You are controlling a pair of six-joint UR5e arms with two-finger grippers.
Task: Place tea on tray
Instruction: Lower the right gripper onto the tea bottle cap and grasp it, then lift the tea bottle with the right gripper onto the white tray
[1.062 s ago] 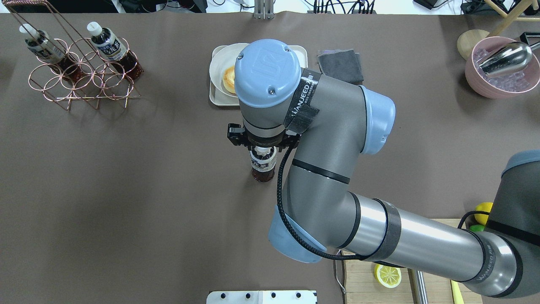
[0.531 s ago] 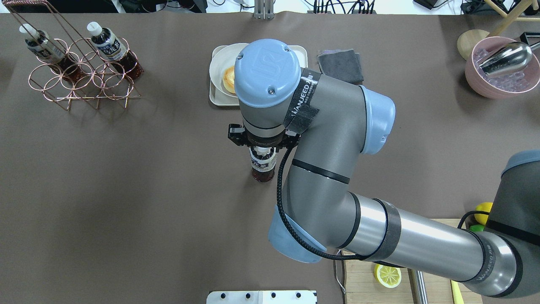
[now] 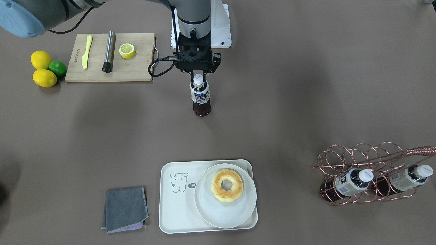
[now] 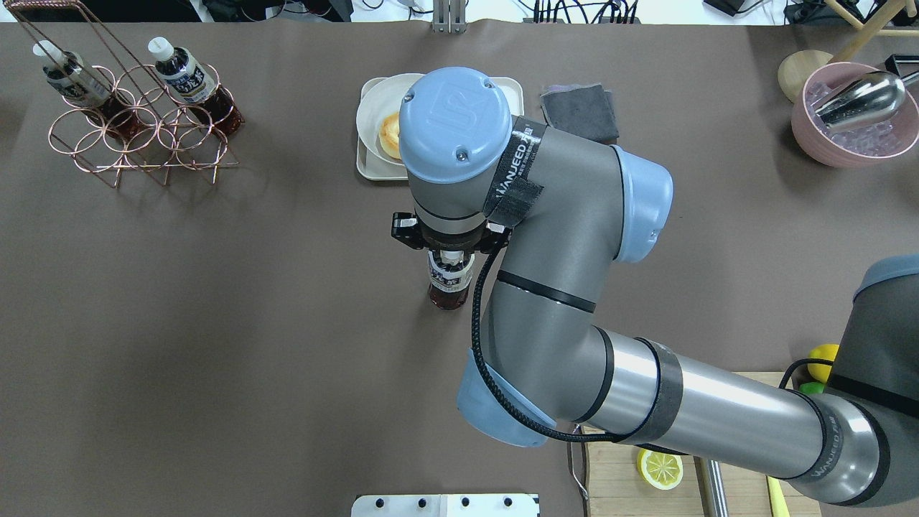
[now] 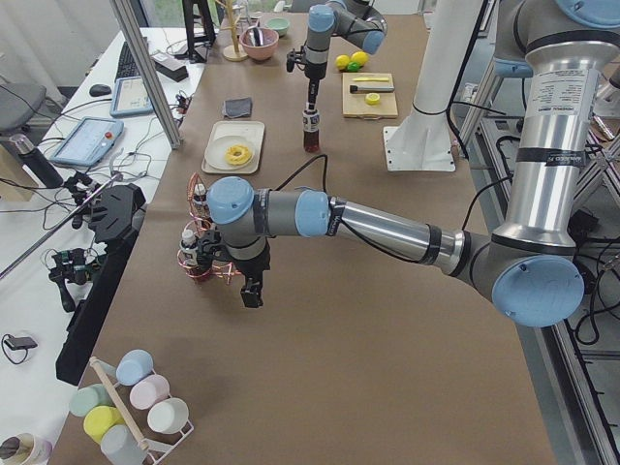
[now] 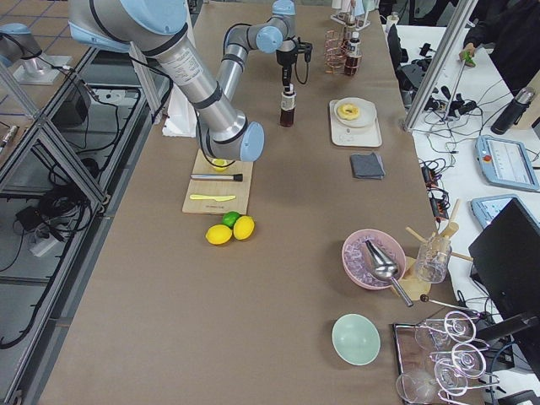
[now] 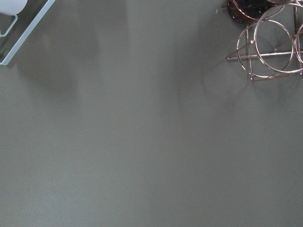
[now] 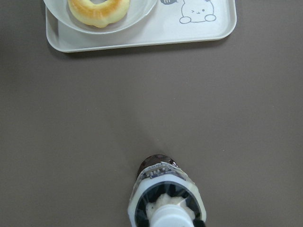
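The tea point(image 3: 201, 97) is a small bottle of dark liquid with a white cap. It stands upright at mid-table, also in the overhead view point(image 4: 449, 283) and the right wrist view point(image 8: 165, 198). My right gripper point(image 3: 198, 78) comes straight down and is shut on its cap and neck. I cannot tell whether the base touches the table. The cream tray point(image 3: 177, 211) with the bear drawing lies farther out from the robot, beyond the bottle point(image 8: 208, 33). My left gripper point(image 5: 252, 294) shows only in the exterior left view, beside the wire rack, and I cannot tell its state.
A white plate point(image 3: 238, 214) with a doughnut point(image 3: 226, 185) fills one half of the tray. A folded grey cloth point(image 3: 125, 209) lies beside it. A copper wire rack point(image 3: 371, 177) holds two more bottles. A cutting board point(image 3: 136, 69), lemons and a pink ice bowl point(image 4: 854, 143) sit on my right side.
My right gripper has closed further and the bottle's top has shifted very slightly to the right. The bottle's base stays at the same spot.
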